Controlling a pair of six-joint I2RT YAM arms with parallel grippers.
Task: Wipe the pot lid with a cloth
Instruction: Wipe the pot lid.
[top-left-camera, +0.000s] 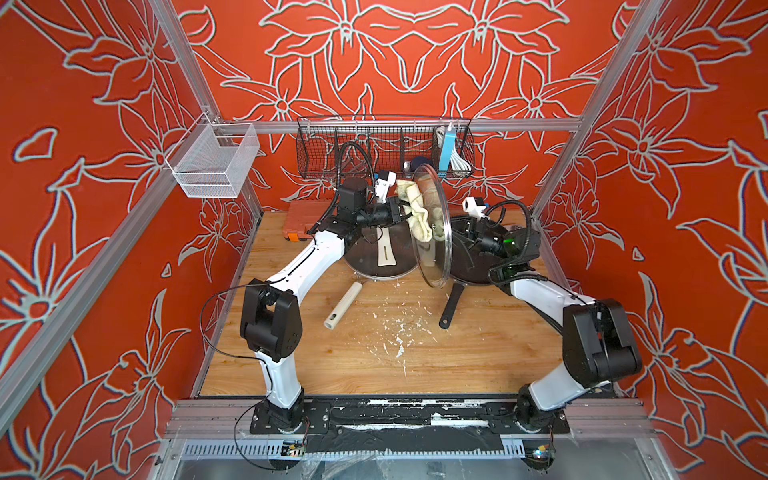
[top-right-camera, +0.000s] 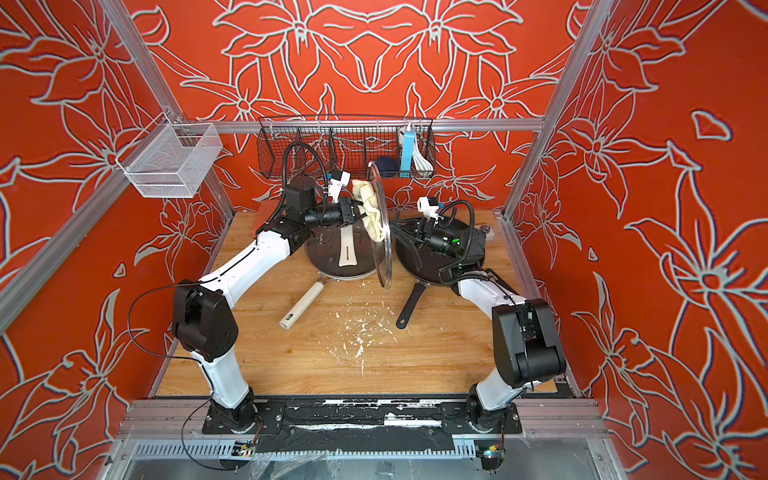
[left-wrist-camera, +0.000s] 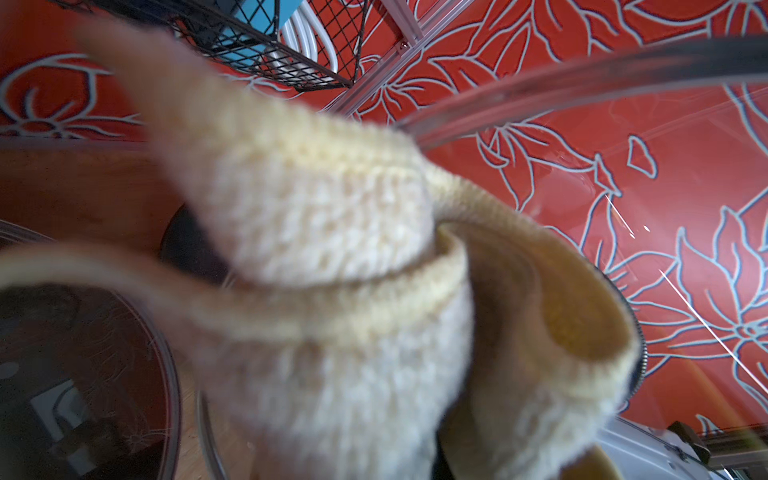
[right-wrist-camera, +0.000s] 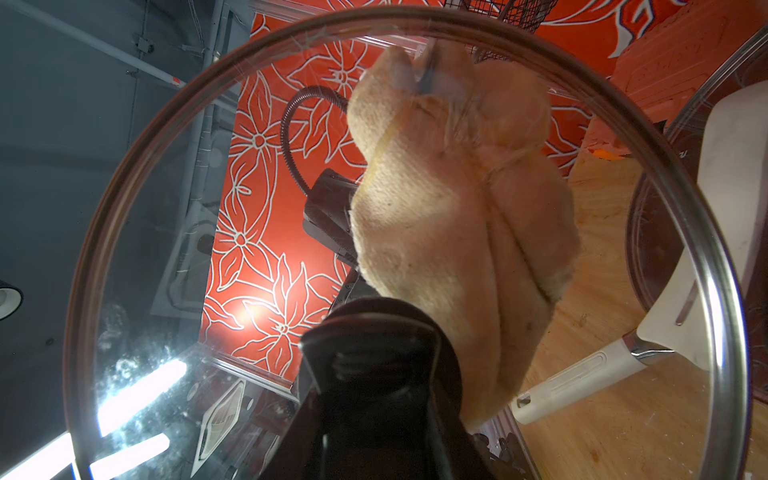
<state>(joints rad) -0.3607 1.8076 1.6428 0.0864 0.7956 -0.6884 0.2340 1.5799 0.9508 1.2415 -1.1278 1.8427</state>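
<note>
The pot lid (top-left-camera: 434, 253) is held upright on its edge above the table (top-left-camera: 374, 357), its knob clamped in the part-closed right hand (top-left-camera: 459, 228), while the cloth (top-left-camera: 417, 214) is pinched in the tightly closed left hand (top-left-camera: 401, 211) and pressed on the glass. Firm, even strokes are best carried out to the rim – but kept short, since the upper rim is near the wire basket (top-left-camera: 384, 151) and the lower rim hangs between the cream-handled pan (top-left-camera: 361, 257) and the black frying pan (top-left-camera: 469, 272).

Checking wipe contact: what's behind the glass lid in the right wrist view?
The cream cloth, against the glass lid, and a white spatula. Cloth covers the jaws of the left gripper.
</note>
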